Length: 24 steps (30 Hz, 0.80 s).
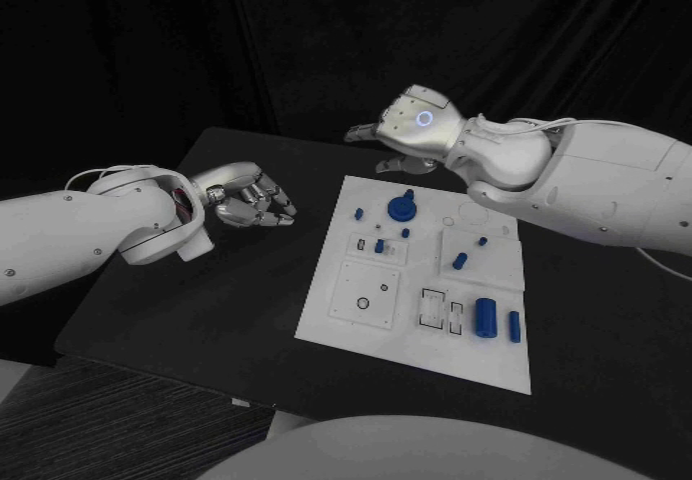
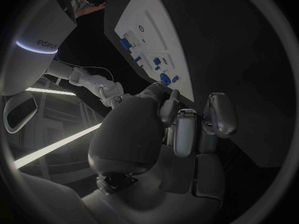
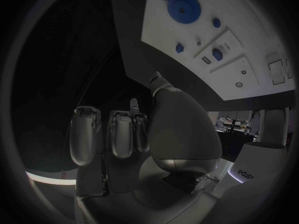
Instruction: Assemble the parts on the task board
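Observation:
The white task board (image 1: pixel 433 352) lies in the middle of the black table. A round blue part (image 1: pixel 401 208) stands near its far edge, with several small blue parts around it, such as one (image 1: pixel 460 260) mid-board. Two blue cylinders (image 1: pixel 486 317) lie near the board's right side. My left hand (image 1: pixel 254 198) hovers left of the board, fingers curled in, holding nothing. My right hand (image 1: pixel 405 128) hangs over the table just beyond the board's far edge, fingers curled, also holding nothing. The left wrist view shows the left hand (image 2: pixel 181 129) and the board (image 2: pixel 146 15). The right wrist view shows the right hand (image 3: pixel 143 129), the board (image 3: pixel 249 5) and the round part (image 3: pixel 184 6).
Bare black table (image 1: pixel 202 300) stretches to the left of the board and in front of it. The table's near edge (image 1: pixel 173 380) drops to a dark carpeted floor.

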Each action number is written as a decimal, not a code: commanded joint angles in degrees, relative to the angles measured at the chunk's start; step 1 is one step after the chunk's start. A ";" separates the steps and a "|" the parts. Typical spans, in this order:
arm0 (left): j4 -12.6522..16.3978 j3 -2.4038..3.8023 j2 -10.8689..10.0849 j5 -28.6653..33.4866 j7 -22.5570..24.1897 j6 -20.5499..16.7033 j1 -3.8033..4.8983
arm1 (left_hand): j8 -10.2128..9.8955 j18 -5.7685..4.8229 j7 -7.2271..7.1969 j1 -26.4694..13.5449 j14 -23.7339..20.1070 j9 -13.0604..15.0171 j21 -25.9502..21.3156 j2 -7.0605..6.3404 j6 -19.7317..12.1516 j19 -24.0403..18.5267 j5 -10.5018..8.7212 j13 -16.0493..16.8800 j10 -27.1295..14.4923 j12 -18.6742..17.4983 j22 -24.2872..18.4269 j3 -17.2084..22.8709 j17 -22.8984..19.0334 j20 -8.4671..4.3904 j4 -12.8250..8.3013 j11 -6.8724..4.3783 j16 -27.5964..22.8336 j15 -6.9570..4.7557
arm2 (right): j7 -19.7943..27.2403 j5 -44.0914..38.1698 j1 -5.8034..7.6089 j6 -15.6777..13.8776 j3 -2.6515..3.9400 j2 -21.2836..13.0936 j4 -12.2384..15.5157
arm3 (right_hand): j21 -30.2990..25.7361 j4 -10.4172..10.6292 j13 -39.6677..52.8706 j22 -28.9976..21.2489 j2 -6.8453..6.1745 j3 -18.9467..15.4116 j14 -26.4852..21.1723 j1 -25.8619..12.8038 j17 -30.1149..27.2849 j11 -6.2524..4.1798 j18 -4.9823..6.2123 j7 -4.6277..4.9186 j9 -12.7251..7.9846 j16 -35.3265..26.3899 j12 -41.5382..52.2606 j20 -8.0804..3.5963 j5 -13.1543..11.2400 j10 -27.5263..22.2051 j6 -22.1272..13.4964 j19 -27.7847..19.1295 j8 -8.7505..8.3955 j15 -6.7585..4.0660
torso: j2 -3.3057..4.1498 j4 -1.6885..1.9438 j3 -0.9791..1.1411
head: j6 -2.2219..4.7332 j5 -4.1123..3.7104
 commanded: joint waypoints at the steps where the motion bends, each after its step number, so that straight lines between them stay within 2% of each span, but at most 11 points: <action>1: -0.79 0.04 1.07 -0.82 -0.25 -2.62 -0.28 | 0.61 -0.48 0.10 -1.54 2.33 -0.77 -0.26 -0.64 -0.15 -0.21 -1.89 -0.19 0.54 0.64 9.45 -0.88 9.57 0.07 1.69 0.16 -0.35 -0.20 | -4.84 -0.26 1.56 -4.37 0.00 -5.15 5.11 | -0.15 -0.02 14.45 14.09 2.12 1.71 5.36 -0.69 13.02 -0.21 -0.98 1.00 1.26 0.67 -0.69 0.21 0.26 5.87 3.23 2.95 1.92 0.09 | -0.01 -0.05 0.05 | -0.01 -0.32; 3: -1.11 0.05 1.62 -2.29 -0.72 -3.31 -0.33 | 0.58 -0.59 0.07 -2.90 2.84 -0.88 0.27 -0.79 -0.28 0.21 -3.96 0.91 1.48 2.11 9.61 -1.90 10.17 0.09 2.77 0.17 0.32 -0.18 | -5.94 -0.26 2.18 -4.48 0.00 -8.28 7.85 | 1.27 -0.34 14.45 14.56 3.62 2.15 5.53 -2.99 13.76 -0.21 -1.33 2.54 4.02 1.02 -0.69 0.23 2.00 5.87 11.50 3.78 6.65 0.07 | 0.00 -0.03 0.05 | -0.01 -0.86; 5: -1.36 0.06 2.25 -4.52 -1.75 -3.81 -0.33 | 0.59 -0.61 0.04 -3.43 3.06 -0.93 0.39 -0.72 -0.34 0.35 -4.72 1.33 1.80 2.69 9.65 -2.36 10.43 0.09 3.12 0.19 0.61 -0.19 | -7.12 0.23 2.66 -4.10 0.00 -11.86 10.94 | 2.06 0.03 14.45 14.82 3.57 2.28 5.54 -5.11 13.81 0.03 -1.53 3.00 6.78 1.05 -0.69 -0.11 3.08 5.87 14.39 4.23 9.33 0.09 | -0.04 -0.05 0.07 | -0.01 -1.54; 7: -1.71 0.07 3.01 -7.31 -3.51 -3.73 -0.03 | 1.00 -1.32 -0.18 -6.79 5.67 -0.86 3.86 -0.55 0.24 2.66 -7.45 6.72 5.95 8.98 10.67 -4.28 13.85 0.05 3.45 0.05 3.80 -0.30 | -8.32 2.54 3.00 -3.28 -0.01 -15.45 14.19 | 2.83 0.15 14.45 15.08 4.77 2.41 5.58 -9.86 13.96 0.02 -1.72 3.07 10.17 1.12 -0.69 -0.29 4.19 5.87 18.39 4.66 13.03 -0.01 | -0.03 -0.04 0.09 | -0.01 -2.41; 10: -2.15 0.09 3.90 -11.38 -6.40 -2.36 0.69 | 2.79 -3.48 -1.11 -12.18 6.74 -0.04 13.99 0.27 2.55 8.77 -9.24 17.41 13.49 20.49 13.55 -7.41 15.35 -0.61 3.36 -0.81 5.10 -0.92 | -9.40 7.69 3.25 -1.85 -0.01 -18.98 17.71 | 3.10 0.11 14.45 15.16 4.48 3.74 5.49 -13.49 13.51 0.01 -1.78 2.62 16.15 0.93 -0.69 -0.39 4.55 5.87 19.17 4.79 17.35 -0.07 | -0.02 -0.05 0.11 | -0.01 -3.19; 12: -2.76 0.10 4.80 -14.10 -8.30 -0.66 1.62 | 4.01 -3.91 -1.64 -13.73 6.74 0.79 15.83 0.28 3.90 9.79 -9.90 18.87 14.45 21.95 14.09 -8.16 15.35 -0.88 3.55 -1.15 5.10 -1.32 | -9.46 11.76 3.34 -1.49 -0.02 -20.87 19.75 | 3.25 0.22 14.45 15.20 5.28 4.22 5.41 -15.57 13.07 0.31 -1.82 3.09 19.10 0.74 -0.69 -0.37 4.76 5.87 19.89 4.87 19.36 0.02 | -0.13 -0.11 0.16 | -0.01 -3.59; 16: -4.38 0.11 7.22 -18.07 -12.97 6.11 4.12 | 8.92 -4.60 -3.13 -18.12 6.74 5.65 18.73 0.16 6.53 11.35 -11.27 18.87 14.45 21.95 14.98 -8.71 15.35 -1.94 3.72 -2.44 5.10 -2.33 | -9.70 17.91 3.23 -1.36 -0.02 -23.08 22.74 | 3.22 0.24 14.45 15.19 5.55 4.56 5.37 -15.88 12.86 0.52 -1.81 3.25 20.65 0.66 -0.69 -0.26 5.20 5.87 19.87 4.85 20.17 0.13 | -0.50 -0.25 0.34 | -0.01 -4.85; 19: -5.90 0.12 9.27 -19.75 -17.87 14.22 6.14 | 12.53 -4.70 -3.71 -19.89 6.74 10.68 19.13 0.33 5.60 11.51 -11.41 18.87 14.45 21.95 15.09 -8.30 15.35 -2.37 3.71 -2.87 5.10 -2.77 | -9.85 21.53 2.70 -1.21 -0.04 -22.49 23.46 | 3.24 0.20 14.45 15.20 5.69 4.74 5.33 -15.86 12.68 0.57 -1.82 3.29 21.17 0.58 -0.69 -0.25 5.42 5.87 19.68 4.86 20.34 0.13 | -0.89 -0.65 0.73 | -0.01 -5.66; 21: -7.31 0.13 10.85 -20.34 -20.40 19.16 7.05 | 13.27 -4.62 -3.80 -20.88 6.74 12.51 18.85 0.54 5.26 11.29 -11.94 18.87 14.45 21.95 14.98 -8.22 15.35 -2.41 3.67 -2.93 5.10 -2.82 | -9.83 23.12 2.15 -0.92 -0.04 -21.63 23.34 | 3.16 0.19 14.45 15.16 5.96 4.97 5.28 -15.82 12.44 0.59 -1.79 3.33 21.66 0.47 -0.69 -0.25 5.68 5.87 19.51 4.81 20.50 0.12 | -1.18 -1.05 1.06 | -0.01 -6.03; 22: -8.27 0.13 11.89 -20.57 -21.34 21.34 7.44 | 13.59 -4.55 -3.83 -21.30 6.74 13.52 18.62 0.67 5.14 11.12 -12.29 18.87 14.45 21.95 14.89 -8.09 15.35 -2.43 3.64 -2.95 5.10 -2.81 | -9.82 23.80 1.78 -0.78 -0.04 -21.21 23.22 | 3.07 0.20 14.45 15.13 6.00 4.99 5.26 -15.84 12.33 0.60 -1.77 3.34 21.72 0.43 -0.69 -0.25 5.69 5.87 19.50 4.76 20.52 0.11 | -1.41 -1.64 1.51 | -0.01 -5.82; 24: -10.06 0.14 13.91 -20.86 -22.46 24.13 7.95 | 14.58 -4.53 -4.28 -21.40 6.74 15.28 18.57 0.89 6.24 11.05 -12.28 18.87 14.45 21.95 14.87 -7.60 15.35 -2.53 3.50 -3.25 5.10 -2.99 | -9.86 24.76 1.07 -0.60 -0.05 -20.79 23.17 | 2.99 0.16 14.45 15.10 6.08 5.08 5.24 -15.79 12.21 0.61 -1.74 3.36 21.97 0.37 -0.69 -0.25 5.80 5.87 19.44 4.71 20.62 0.11 | -1.56 -2.38 1.86 | -0.01 -5.45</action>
